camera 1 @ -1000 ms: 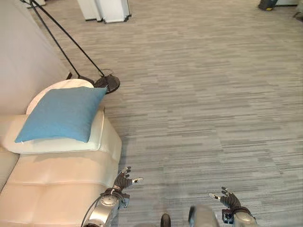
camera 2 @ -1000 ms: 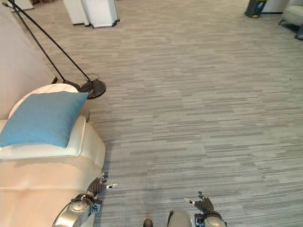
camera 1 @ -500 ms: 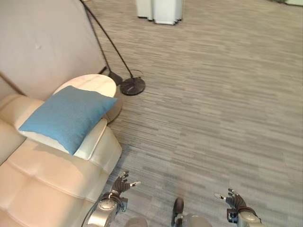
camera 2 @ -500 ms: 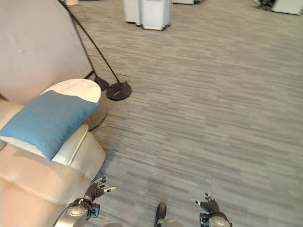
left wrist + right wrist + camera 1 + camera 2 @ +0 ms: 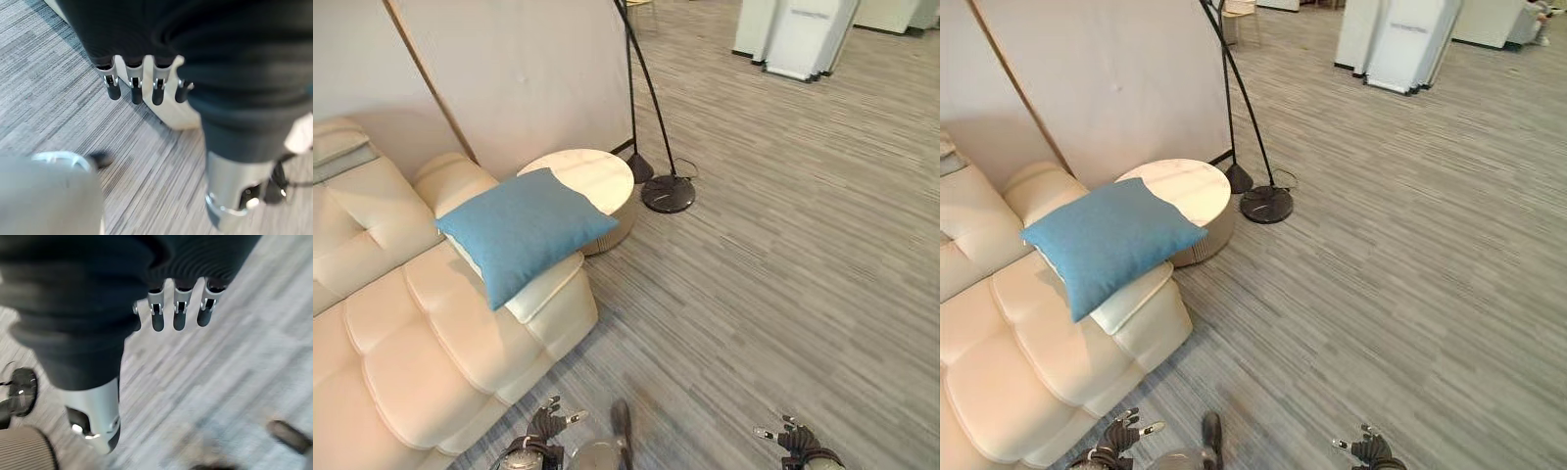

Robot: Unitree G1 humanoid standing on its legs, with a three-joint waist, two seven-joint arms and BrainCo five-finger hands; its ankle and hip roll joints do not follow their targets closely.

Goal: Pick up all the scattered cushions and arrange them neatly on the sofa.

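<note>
While I look down from the head camera, I see one blue cushion [image 5: 521, 228] lying on the right armrest of the cream sofa [image 5: 401, 352], at the left of the scene. It sits tilted, one corner pointing toward the near seat, its far right edge just beside the round side table [image 5: 588, 180]. That table stands between the sofa's arm and the floor lamp [image 5: 658, 147], whose dark round base rests on the grey striped carpet [image 5: 783, 294] farther right, its thin black stem leaning up past a beige partition panel [image 5: 519, 69]. A white stand [image 5: 793, 34] sits far off at the right.

My left hand [image 5: 548, 424] hangs low near the sofa's front corner, fingers [image 5: 134, 88] spread and relaxed, holding nothing. My right hand [image 5: 795, 439] hangs over bare carpet at the near right, well apart from the sofa, its fingers [image 5: 178, 313] likewise straight and empty.
</note>
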